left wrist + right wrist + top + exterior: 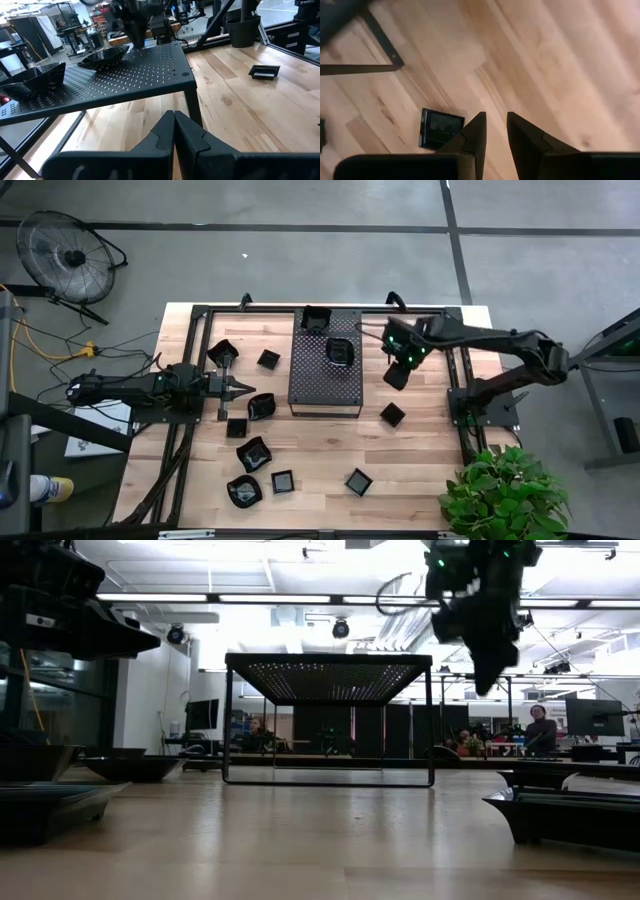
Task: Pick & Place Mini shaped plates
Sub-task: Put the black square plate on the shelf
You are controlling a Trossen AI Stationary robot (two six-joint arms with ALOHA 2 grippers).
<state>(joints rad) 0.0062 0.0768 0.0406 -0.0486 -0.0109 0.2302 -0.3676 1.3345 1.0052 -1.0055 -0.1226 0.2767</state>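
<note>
Several small glossy black mini shaped plates lie flat and scattered on the wooden table, among them a square one (392, 415) right of the tray, which also shows in the right wrist view (441, 129). Two more plates (316, 320) (341, 352) sit on the raised perforated black tray (325, 385). My right gripper (397, 375) hangs above the table beside the tray's right edge, pointing steeply down. It stands open (496, 120) with nothing between its fingers, and the square plate is below it and to one side. My left gripper (245, 387) waits shut (174, 120) left of the tray, pointing level.
The tray stands on thin legs (430, 720) with room beneath. More plates lie at the table's left (262, 406) and near edge (358, 481). Black frame rails (465, 395) run along both sides. A potted plant (505, 490) stands at the near right corner.
</note>
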